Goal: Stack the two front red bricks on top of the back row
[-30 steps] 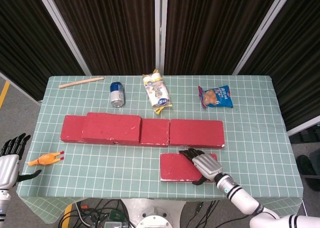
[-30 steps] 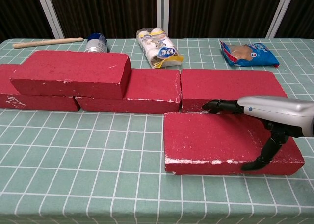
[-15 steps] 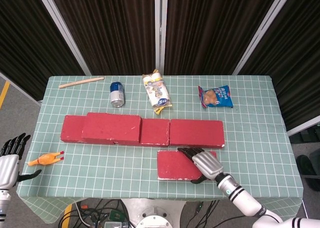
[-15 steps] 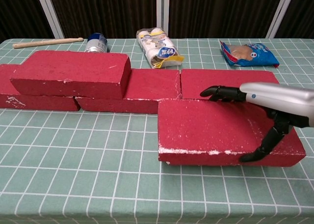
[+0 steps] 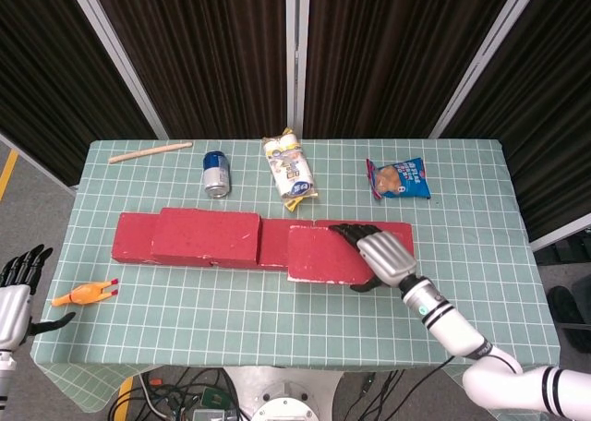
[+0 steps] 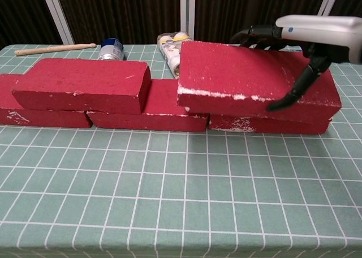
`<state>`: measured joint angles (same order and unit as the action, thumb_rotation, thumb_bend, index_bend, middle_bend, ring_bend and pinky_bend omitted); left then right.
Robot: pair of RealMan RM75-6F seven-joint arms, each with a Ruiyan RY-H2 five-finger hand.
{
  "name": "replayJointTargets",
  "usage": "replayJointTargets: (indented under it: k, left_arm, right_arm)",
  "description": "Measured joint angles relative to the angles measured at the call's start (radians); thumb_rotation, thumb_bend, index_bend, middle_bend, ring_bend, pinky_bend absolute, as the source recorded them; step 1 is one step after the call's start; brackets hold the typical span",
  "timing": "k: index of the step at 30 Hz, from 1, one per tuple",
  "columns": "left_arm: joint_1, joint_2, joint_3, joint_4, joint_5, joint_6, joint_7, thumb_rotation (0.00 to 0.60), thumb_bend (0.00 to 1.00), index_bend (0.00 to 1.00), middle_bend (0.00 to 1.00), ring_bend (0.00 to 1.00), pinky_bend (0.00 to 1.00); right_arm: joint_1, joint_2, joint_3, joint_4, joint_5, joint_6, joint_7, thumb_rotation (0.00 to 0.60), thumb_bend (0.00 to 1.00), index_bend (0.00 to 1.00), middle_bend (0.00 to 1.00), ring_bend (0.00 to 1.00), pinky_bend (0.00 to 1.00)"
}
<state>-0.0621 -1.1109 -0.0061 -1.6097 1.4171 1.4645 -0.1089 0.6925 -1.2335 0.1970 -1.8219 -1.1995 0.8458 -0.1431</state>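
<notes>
One brick [image 6: 249, 80] lifted, right hand [image 6: 300, 34] | head view: left hand [image 5: 13, 296] idle

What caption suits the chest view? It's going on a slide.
Right hand holds the second brick tilted above the back row, beside the first stacked brick.

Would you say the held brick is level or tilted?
Tilted: in the chest view the brick slopes, gripped by the right hand.
</notes>
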Motion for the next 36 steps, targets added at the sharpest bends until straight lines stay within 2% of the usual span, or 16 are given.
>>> replayJointTargets:
  k: [8, 17, 26, 36]
  left_arm:
    - [0.004, 0.004, -0.004, 0.01, 0.001, -0.008, -0.035, 0.6, 0.02, 0.04, 0.0, 0.0, 0.0]
    - [0.005, 0.005, -0.008, 0.024, 0.011, -0.019, -0.064, 0.6, 0.02, 0.04, 0.0, 0.0, 0.0]
    - [0.006, 0.001, -0.011, 0.036, 0.014, -0.026, -0.083, 0.6, 0.02, 0.04, 0.0, 0.0, 0.0]
    - [0.007, -0.002, -0.01, 0.051, 0.019, -0.038, -0.117, 0.6, 0.02, 0.04, 0.0, 0.0, 0.0]
  right_arm:
    - [0.124, -0.017, 0.057, 0.08, 0.181, -0.111, -0.027, 0.6, 0.1, 0.1, 0.25, 0.21, 0.32]
    - [0.243, -0.054, 0.05, 0.153, 0.338, -0.192, -0.063, 0.6, 0.1, 0.09, 0.25, 0.21, 0.32]
    - [0.297, -0.095, 0.012, 0.185, 0.4, -0.208, -0.074, 0.6, 0.1, 0.06, 0.25, 0.21, 0.32]
    - [0.331, -0.127, -0.006, 0.205, 0.435, -0.192, -0.076, 0.6, 0.1, 0.01, 0.25, 0.21, 0.32]
